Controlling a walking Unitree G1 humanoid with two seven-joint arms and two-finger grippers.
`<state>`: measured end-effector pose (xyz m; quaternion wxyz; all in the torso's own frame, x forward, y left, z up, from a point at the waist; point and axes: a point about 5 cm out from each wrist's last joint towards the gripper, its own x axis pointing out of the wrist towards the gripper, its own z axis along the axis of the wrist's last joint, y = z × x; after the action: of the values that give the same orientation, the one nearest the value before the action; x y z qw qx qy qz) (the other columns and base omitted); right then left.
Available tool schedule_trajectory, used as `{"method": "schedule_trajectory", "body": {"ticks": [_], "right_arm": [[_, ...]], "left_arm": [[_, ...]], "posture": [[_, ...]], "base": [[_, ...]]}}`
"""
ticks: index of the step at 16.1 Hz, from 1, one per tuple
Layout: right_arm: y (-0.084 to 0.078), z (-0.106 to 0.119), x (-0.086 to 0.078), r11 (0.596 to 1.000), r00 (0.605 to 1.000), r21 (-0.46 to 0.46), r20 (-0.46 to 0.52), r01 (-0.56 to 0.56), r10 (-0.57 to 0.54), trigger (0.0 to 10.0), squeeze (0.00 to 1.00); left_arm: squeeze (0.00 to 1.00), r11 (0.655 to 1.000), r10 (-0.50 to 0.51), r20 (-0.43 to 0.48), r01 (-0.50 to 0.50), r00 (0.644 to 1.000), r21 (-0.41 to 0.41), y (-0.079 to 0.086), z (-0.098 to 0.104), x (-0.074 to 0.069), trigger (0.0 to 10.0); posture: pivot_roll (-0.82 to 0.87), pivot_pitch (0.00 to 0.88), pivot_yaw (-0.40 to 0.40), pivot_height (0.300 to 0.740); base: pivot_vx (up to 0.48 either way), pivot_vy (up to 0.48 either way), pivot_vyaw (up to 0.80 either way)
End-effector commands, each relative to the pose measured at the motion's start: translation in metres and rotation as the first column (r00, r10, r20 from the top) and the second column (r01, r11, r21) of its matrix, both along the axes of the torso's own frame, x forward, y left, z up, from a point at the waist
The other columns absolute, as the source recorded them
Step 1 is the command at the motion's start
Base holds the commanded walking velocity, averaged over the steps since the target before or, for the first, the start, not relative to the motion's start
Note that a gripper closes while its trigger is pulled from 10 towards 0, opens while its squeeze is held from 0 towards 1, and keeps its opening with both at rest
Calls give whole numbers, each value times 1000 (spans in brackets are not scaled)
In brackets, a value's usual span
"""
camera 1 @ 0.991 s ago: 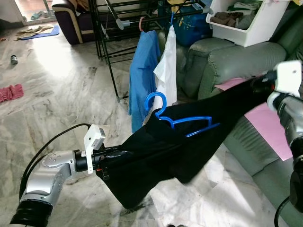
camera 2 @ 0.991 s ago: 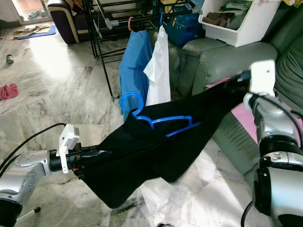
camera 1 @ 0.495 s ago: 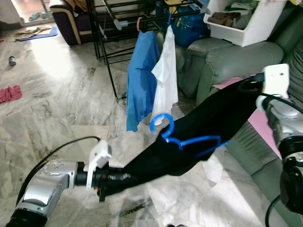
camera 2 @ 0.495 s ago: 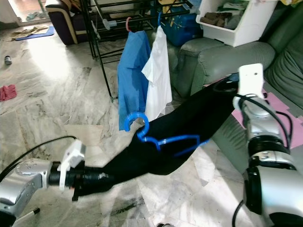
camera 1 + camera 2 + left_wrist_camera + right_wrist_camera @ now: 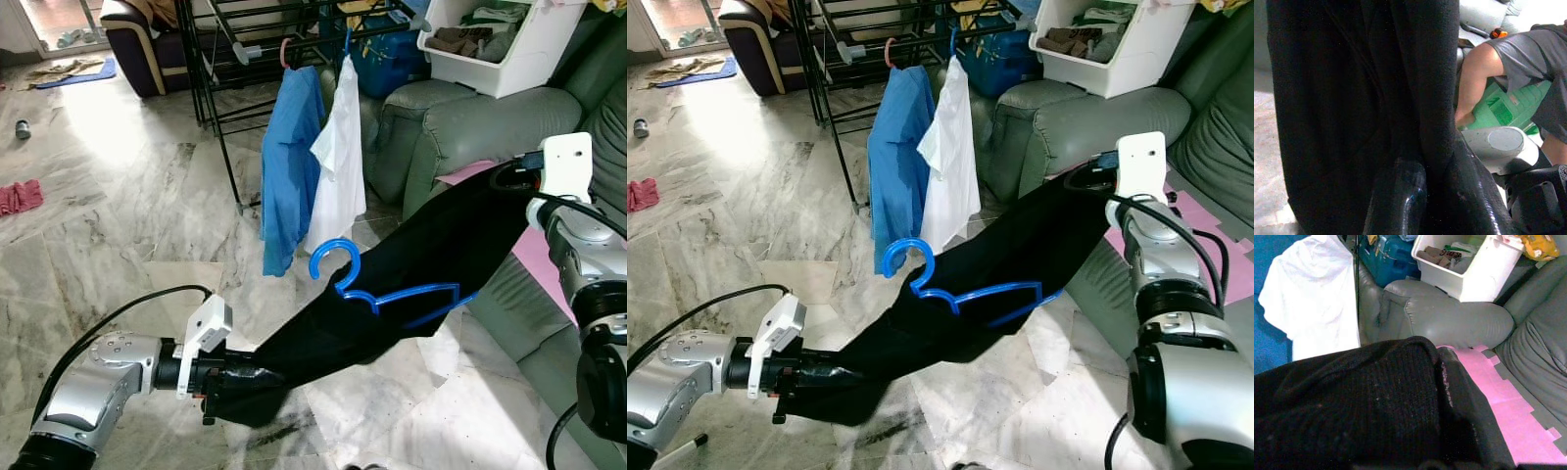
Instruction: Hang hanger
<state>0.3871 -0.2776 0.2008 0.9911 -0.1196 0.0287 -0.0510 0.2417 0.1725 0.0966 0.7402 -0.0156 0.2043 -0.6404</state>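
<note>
Your left fingers (image 5: 1400, 196) are clamped on one end of the black garment (image 5: 411, 274); your right gripper (image 5: 509, 178) holds the other end, grip hidden. The blue hanger (image 5: 377, 289) sits mid-span, between them.

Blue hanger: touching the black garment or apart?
Touching. In the left eye view the blue hanger lies on the black garment stretched between the left tool and right tool, its arms resting on the cloth.
</note>
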Motion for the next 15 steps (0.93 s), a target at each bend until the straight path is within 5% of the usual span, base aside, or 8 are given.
{"method": "schedule_trajectory", "body": {"ticks": [1,9,10,11,15], "right_arm": [[-4,20,3,1000,997,-6,69,28,-27,0,0],[-4,20,3,1000,997,-6,69,28,-27,0,0],[61,-34,-1,975,976,56,-34,-213,215,0,0],[79,-49,-7,957,958,87,-56,-276,281,0,0],[92,-39,-4,937,950,158,10,-311,313,0,0]], "left_arm": [[0,999,-44,-27,45,999,28,2,-3,-6,0],[0,999,-44,-27,45,999,28,2,-3,-6,0],[0,998,53,51,-51,997,-27,-18,-2,12,0],[0,997,72,66,-69,995,-43,-25,-3,15,0],[0,999,-41,36,41,999,6,-34,-14,1,0]], "posture": [[-4,69,-31,740],[-4,69,-31,740],[-12,43,-21,740],[-9,42,-17,740],[-15,33,-10,740]], "base": [[0,0,0],[0,0,0],[0,0,0],[0,0,0],[0,0,0]]}}
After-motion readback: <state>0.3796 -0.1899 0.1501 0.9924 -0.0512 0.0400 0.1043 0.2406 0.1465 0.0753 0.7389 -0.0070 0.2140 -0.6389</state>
